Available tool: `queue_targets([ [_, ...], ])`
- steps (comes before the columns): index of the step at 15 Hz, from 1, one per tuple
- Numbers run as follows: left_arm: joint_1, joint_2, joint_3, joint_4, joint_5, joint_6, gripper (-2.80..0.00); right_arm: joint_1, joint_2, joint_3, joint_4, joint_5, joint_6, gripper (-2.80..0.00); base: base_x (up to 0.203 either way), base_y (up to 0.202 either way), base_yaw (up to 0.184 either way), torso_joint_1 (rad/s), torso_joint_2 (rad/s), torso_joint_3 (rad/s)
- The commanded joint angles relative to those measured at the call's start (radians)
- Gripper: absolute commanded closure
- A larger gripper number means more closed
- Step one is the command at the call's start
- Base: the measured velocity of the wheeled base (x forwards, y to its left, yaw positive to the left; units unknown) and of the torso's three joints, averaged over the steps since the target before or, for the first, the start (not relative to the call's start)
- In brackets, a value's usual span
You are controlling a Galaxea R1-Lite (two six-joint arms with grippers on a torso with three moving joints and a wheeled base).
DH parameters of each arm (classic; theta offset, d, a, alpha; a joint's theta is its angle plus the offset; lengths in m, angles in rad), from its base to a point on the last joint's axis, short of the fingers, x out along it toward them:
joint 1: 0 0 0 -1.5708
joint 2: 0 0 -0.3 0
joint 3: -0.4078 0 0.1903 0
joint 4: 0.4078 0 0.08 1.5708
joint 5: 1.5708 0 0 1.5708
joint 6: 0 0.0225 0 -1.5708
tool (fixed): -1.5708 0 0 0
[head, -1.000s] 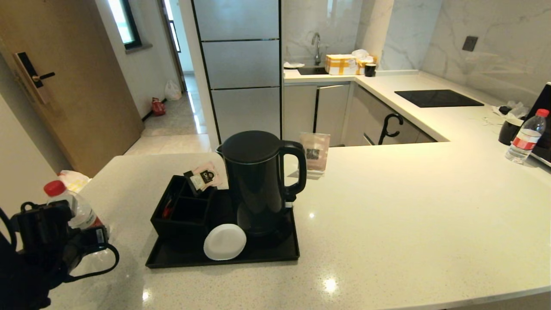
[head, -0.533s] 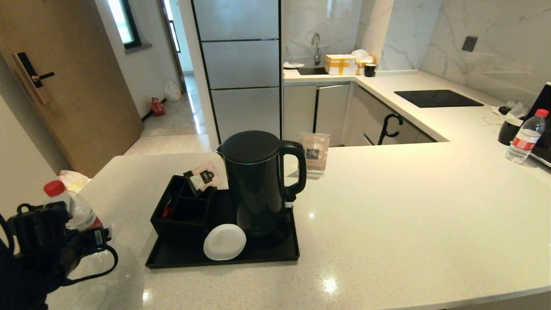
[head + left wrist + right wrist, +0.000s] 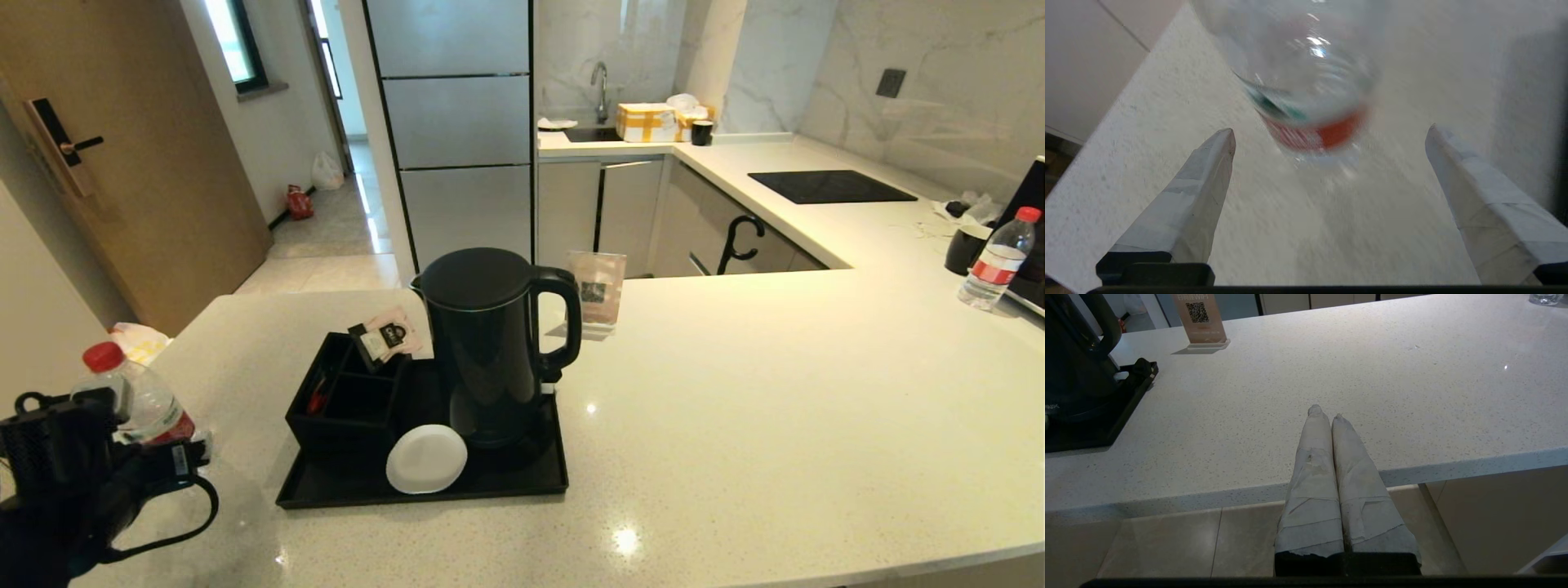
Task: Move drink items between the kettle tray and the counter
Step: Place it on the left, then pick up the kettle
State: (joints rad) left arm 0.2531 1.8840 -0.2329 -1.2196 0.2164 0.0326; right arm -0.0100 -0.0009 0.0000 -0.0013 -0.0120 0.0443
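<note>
Left pincer (image 3: 1327, 134) spread wide at the counter's (image 3: 735, 392) 8 o'clock corner, both fingers (image 3: 1208, 171) clear of the bottle (image 3: 139, 392), nothing gripped. Bottle stands upright on the counter, red cap up, just past the pincer, off the tray (image 3: 506, 482). In the left wrist view the bottle (image 3: 1306, 94) sits ahead of the fingertips, blurred, red label band showing.

Kettle (image 3: 490, 343) upright on its base at the tray's 3 o'clock side, handle toward 3 o'clock. Box (image 3: 343, 400) at the tray's 9 o'clock side, sachets (image 3: 388, 335) sticking up at its far edge. Coaster (image 3: 426, 459) at the tray's 6 o'clock edge, touching the box front.

Right pincer (image 3: 1327, 414) closed, fingers pressed together, empty, parked off the counter's near edge, well apart from the tray. Second bottle (image 3: 998, 260) far off at 2 o'clock on the counter, beside a black cup (image 3: 966, 247). Card stand (image 3: 598, 290) just behind the kettle.
</note>
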Motion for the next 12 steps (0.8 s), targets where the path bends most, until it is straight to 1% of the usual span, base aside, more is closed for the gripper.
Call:
queue_targets([
  [1,-0.043,-0.138,0.067,0.007,0.002,0.001,-2.80,-0.001,0.001,0.000,0.000,0.000,0.000,0.00,0.000,0.000,0.000,0.000,0.00,0.000],
  [3,-0.073,-0.287,0.121,0.054,0.003,0.005,-2.80,0.001,0.001,0.000,0.000,0.000,0.000,0.00,0.000,0.000,0.000,0.000,0.00,0.000],
  [4,-0.088,-0.387,0.136,0.101,0.003,0.012,-2.80,0.001,0.001,0.000,0.000,0.000,0.000,0.00,0.000,0.000,0.000,0.000,0.00,0.000],
  [5,-0.106,-0.515,0.122,0.203,0.002,0.022,-2.80,0.001,0.001,0.000,0.000,0.000,0.000,0.00,0.000,0.000,0.000,0.000,0.00,0.000],
  [7,-0.150,-0.756,0.038,0.530,-0.004,0.035,-2.80,0.001,0.001,0.000,0.000,0.000,0.000,0.00,0.000,0.000,0.000,0.000,0.00,0.000],
  [8,-0.178,-0.832,-0.013,0.715,-0.020,0.029,-2.80,0.001,0.001,0.000,0.000,0.000,0.000,0.00,0.000,0.000,0.000,0.000,0.00,0.000],
  [9,-0.214,-0.894,-0.097,0.947,-0.084,0.003,-2.80,0.001,0.001,0.000,0.000,0.000,0.000,0.00,0.000,0.000,0.000,0.000,0.00,0.000],
  [10,-0.251,-0.961,-0.218,1.198,-0.156,-0.026,-2.80,0.001,0.001,0.000,0.000,0.000,0.000,0.00,0.000,0.000,0.000,0.000,0.00,0.000],
  [11,-0.287,-1.025,-0.309,1.380,-0.223,-0.052,0.00,0.001,0.001,0.000,0.000,0.000,0.000,0.00,0.000,0.000,0.000,0.000,0.00,0.000],
  [12,-0.302,-1.082,-0.357,1.476,-0.275,-0.070,0.00,0.001,0.001,0.000,0.000,0.000,0.000,0.00,0.000,0.000,0.000,0.000,0.00,0.000],
])
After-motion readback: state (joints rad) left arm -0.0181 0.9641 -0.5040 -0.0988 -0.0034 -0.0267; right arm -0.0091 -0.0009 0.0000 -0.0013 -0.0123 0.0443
